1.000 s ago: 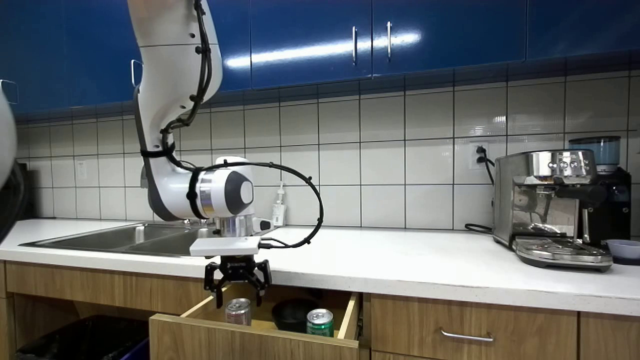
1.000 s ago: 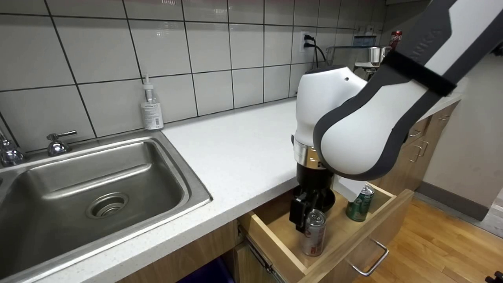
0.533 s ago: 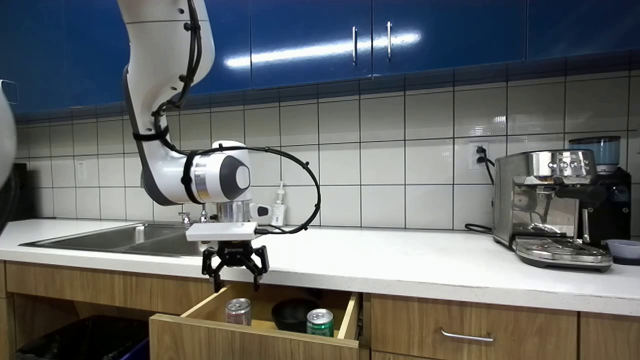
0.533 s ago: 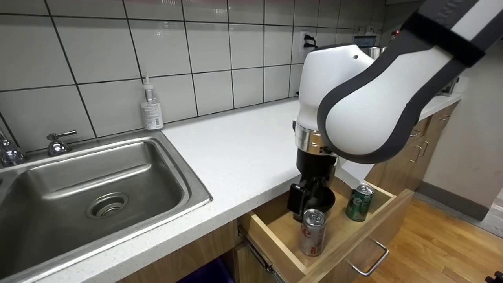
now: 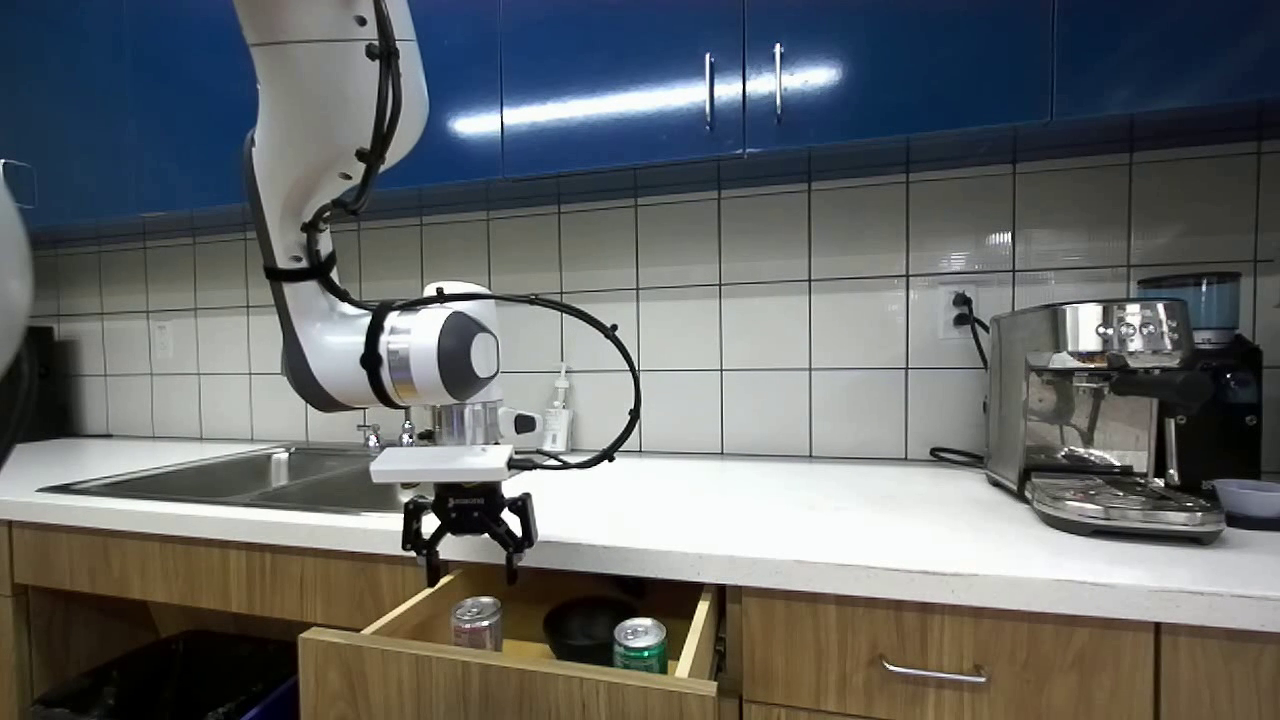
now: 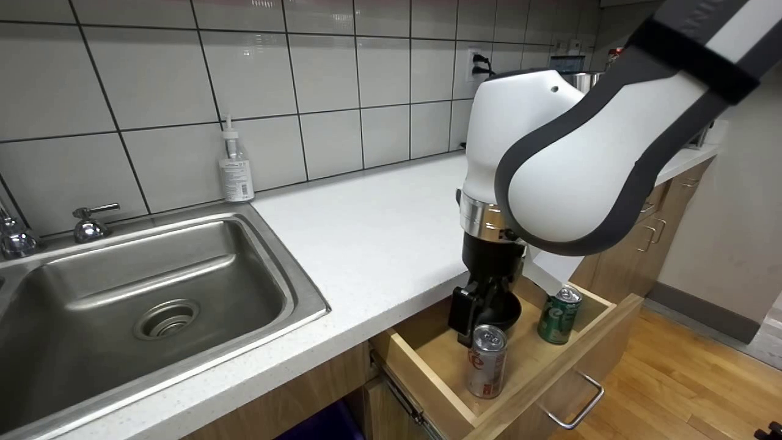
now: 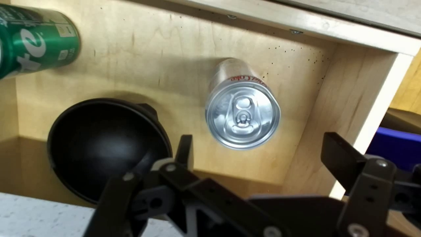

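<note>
One Diet Coke can [image 7: 243, 115] | in drawer [image 5: 510, 690] | below pincer [image 5: 472, 578], apart — jaws spread wide

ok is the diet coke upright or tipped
Upright: the diet coke stands in the drawer, its lid on top in both exterior views.

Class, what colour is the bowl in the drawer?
Black; the bowl shows best in the wrist view.

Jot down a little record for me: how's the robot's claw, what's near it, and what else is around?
Gripper: open, holding nothing, over the wooden drawer
Seemingly nearest: silver Diet Coke can, upright, not touched
Drawer: standing open
Also inside: green can, upright; black bowl
Elsewhere: coffee machine, sink, pump bottle
</note>
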Robot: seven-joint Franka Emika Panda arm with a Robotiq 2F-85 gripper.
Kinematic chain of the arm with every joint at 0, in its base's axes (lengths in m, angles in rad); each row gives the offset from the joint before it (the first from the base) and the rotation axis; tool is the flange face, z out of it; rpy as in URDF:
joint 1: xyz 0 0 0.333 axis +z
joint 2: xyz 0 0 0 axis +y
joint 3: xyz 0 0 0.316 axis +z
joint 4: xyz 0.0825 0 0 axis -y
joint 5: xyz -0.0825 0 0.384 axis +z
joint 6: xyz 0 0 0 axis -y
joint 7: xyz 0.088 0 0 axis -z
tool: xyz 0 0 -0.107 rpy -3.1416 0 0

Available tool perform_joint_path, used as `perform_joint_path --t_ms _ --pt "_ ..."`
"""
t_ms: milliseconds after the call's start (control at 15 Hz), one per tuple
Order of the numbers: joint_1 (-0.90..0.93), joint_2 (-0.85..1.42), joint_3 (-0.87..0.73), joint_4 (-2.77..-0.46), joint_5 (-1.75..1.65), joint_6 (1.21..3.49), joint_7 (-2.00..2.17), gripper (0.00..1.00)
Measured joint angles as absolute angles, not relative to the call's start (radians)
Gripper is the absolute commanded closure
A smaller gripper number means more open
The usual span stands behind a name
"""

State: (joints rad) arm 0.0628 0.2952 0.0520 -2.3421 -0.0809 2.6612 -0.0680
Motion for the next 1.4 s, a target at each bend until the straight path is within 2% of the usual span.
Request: perform_joint_path --t_ms 733,1400 --pt "0.063 0.273 0.051 -2.381 -0.072 2.680 -0.051 0.00" --pt "0.063 0.103 0.050 -2.539 -0.069 2.717 0.011 0.00"
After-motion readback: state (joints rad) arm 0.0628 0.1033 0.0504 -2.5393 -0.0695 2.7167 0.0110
